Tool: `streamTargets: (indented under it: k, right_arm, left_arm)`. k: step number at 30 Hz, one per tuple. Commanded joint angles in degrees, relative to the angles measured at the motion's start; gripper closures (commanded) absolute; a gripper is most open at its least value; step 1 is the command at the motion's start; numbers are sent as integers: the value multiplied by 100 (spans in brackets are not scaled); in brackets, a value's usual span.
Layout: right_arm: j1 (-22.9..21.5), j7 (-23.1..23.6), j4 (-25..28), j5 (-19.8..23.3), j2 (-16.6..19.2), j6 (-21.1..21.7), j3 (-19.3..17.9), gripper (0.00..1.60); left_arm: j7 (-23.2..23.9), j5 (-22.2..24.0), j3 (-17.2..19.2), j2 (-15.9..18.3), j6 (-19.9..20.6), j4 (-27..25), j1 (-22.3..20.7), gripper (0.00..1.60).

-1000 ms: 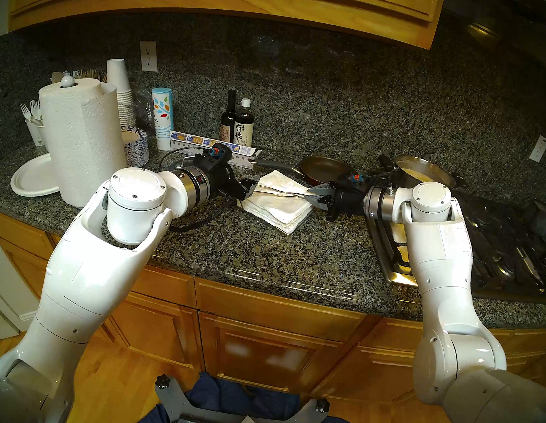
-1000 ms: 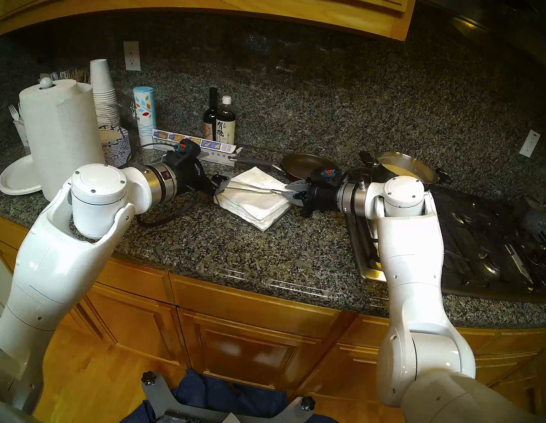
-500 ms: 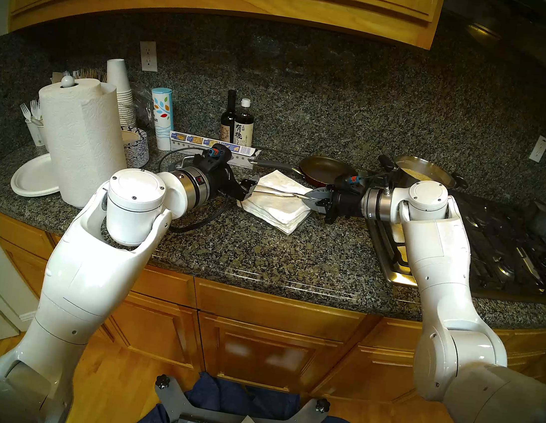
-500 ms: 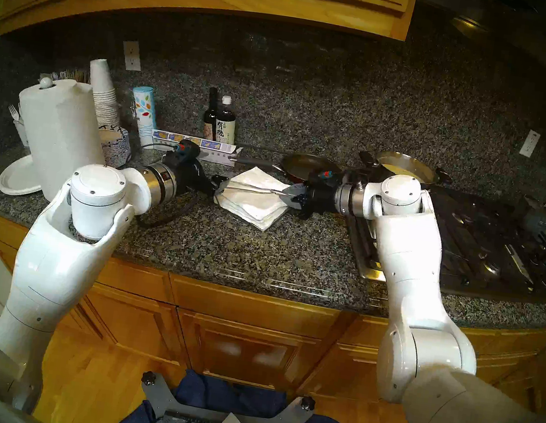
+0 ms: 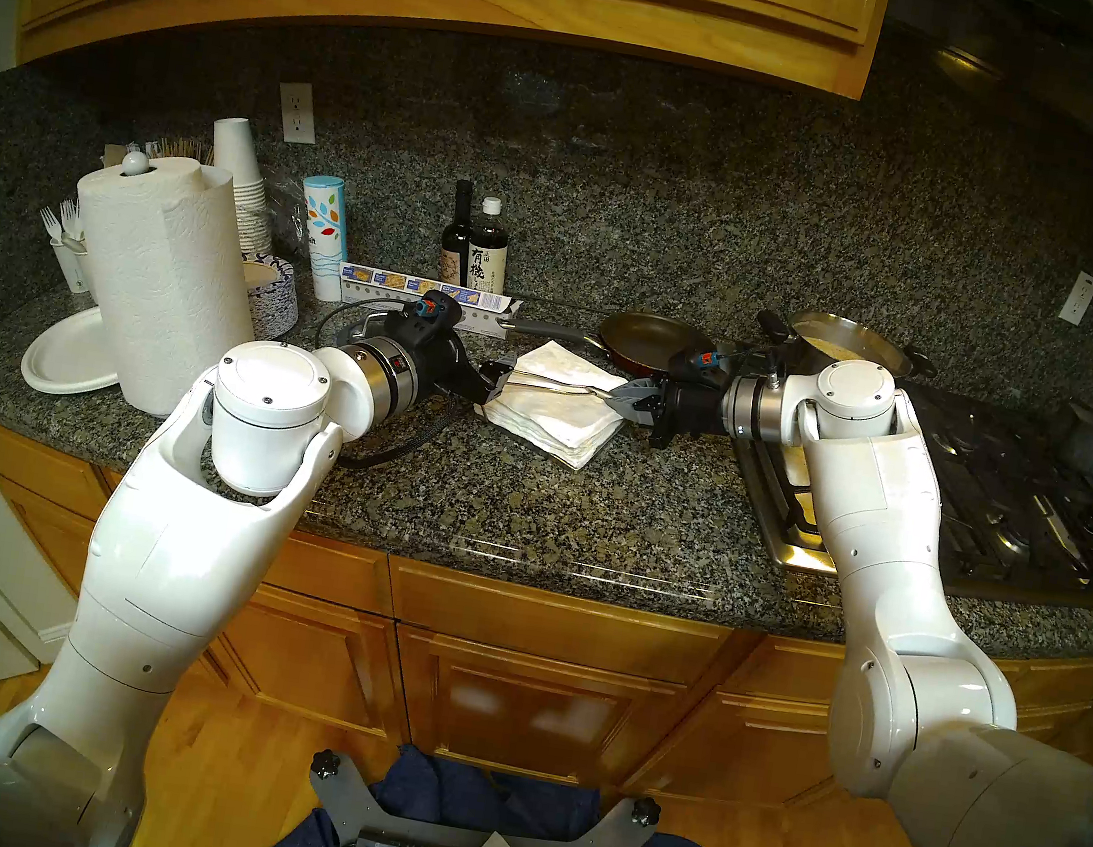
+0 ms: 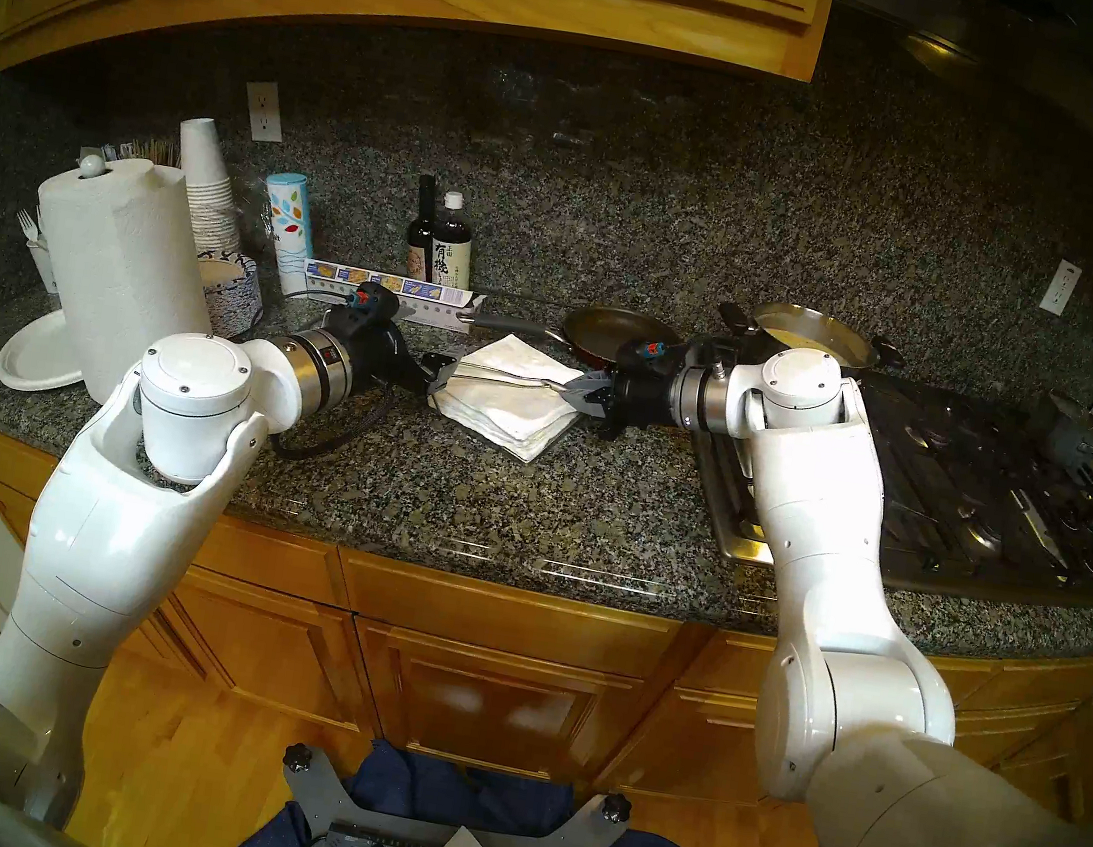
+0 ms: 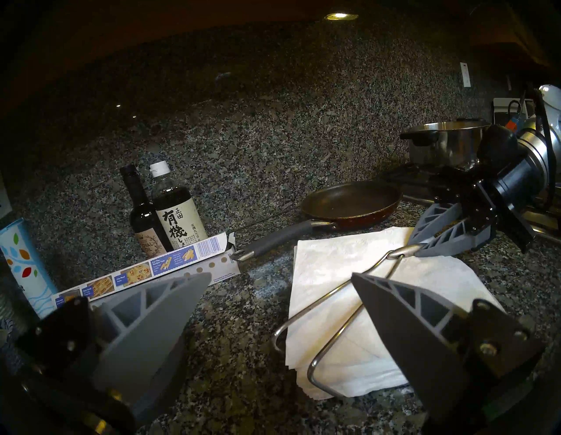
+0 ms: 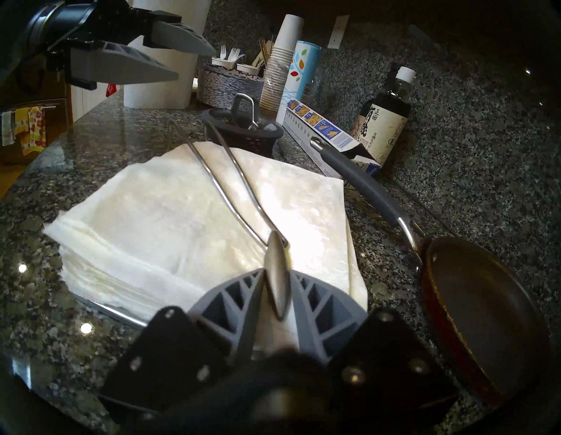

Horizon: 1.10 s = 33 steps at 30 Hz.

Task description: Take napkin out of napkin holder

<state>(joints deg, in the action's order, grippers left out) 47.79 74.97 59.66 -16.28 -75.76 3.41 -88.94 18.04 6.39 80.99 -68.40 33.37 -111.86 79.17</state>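
A thick pile of white napkins point(image 5: 552, 413) lies in the wire napkin holder point(image 8: 121, 313) mid-counter. The top napkin point(image 8: 170, 206) lies under the holder's narrow wire arm point(image 8: 230, 188), which runs across the pile. My right gripper point(image 8: 276, 273) is shut on the arm's flattened tip point(image 7: 406, 250) at the pile's right edge; the head view shows this gripper point(image 5: 624, 395) there too. My left gripper point(image 7: 282, 275) stands open at the pile's left edge, one finger point(image 7: 394, 319) over the arm's hinge end, holding nothing.
A frying pan point(image 5: 653, 343) sits just behind the pile, its handle point(image 8: 358, 185) pointing left toward a foil box point(image 5: 421, 297). Two bottles point(image 5: 476, 255) stand behind. A paper towel roll point(image 5: 157, 287) is far left; pot point(image 5: 849, 343) and stove point(image 5: 1008, 505) are right.
My right gripper has closed tighter on the arm's tip. The left arm has barely shifted and stays open. The pile has not moved.
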Motion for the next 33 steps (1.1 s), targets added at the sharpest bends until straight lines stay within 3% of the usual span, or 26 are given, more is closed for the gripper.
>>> streamTargets:
  k: [1,4,5,10,15,20,33]
  right_arm:
    - [-212,-12,239,49,38,-46,-78,113]
    - [-218,15,341,77,43,-52,-95,119]
    - [-221,23,371,88,44,-49,-102,144]
    - [-243,64,534,132,52,-63,-137,131]
    - [-249,97,640,156,48,-66,-147,139]
    - [-293,107,772,199,16,-73,-162,133]
    - [-372,99,898,244,-124,-74,-134,137]
  left_arm:
    - [23,18,49,-1,-115,-170,-150,0]
    - [33,27,33,-12,-107,-171,-162,0]
    - [38,31,26,-16,-100,-172,-172,0]
    - [78,48,-20,-21,-67,-164,-250,0]
    - [145,52,-88,-38,-50,-128,-344,0]
    - [255,14,-262,-54,-17,-46,-502,0]
    - [223,-301,-809,-198,5,307,-926,0]
